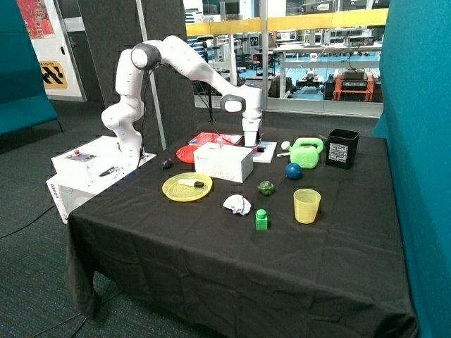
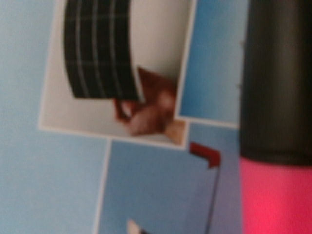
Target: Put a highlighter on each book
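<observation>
**Tool low over the white book, pink highlighter close beneath the wrist camera**

The white arm [image 1: 183, 63] reaches from its base across the black-clothed bench [image 1: 211, 267] and points straight down at the far side. The tool [image 1: 251, 143] sits just above the white book [image 1: 266, 151], behind the white box [image 1: 223, 162]. From the room its fingers are too small and too hidden to judge, and the wrist view does not show them, so I cannot tell how far the tool is open or whether it holds anything.

In the wrist view a pink highlighter [image 2: 275, 195] with a black cap fills one edge, lying against a printed blue-and-white cover [image 2: 48, 170] directly below the camera. Whether it rests free on that cover or is gripped cannot be told.

The red book [image 1: 210, 137] lies flat beside the white book, partly behind the box, next to a round red plate [image 1: 186, 154]. No highlighter can be made out on it from the room.

A second highlighter [image 1: 191, 183], pale with a dark cap, lies on the yellow plate [image 1: 171, 190] near the bench's front.

Elsewhere on the bench: a green watering can [image 1: 307, 152], a black container [image 1: 342, 147], a blue ball [image 1: 293, 170], a dark green object [image 1: 266, 187], a yellow cup [image 1: 306, 205], a green block [image 1: 261, 220] and a crumpled white wad [image 1: 237, 205].
</observation>
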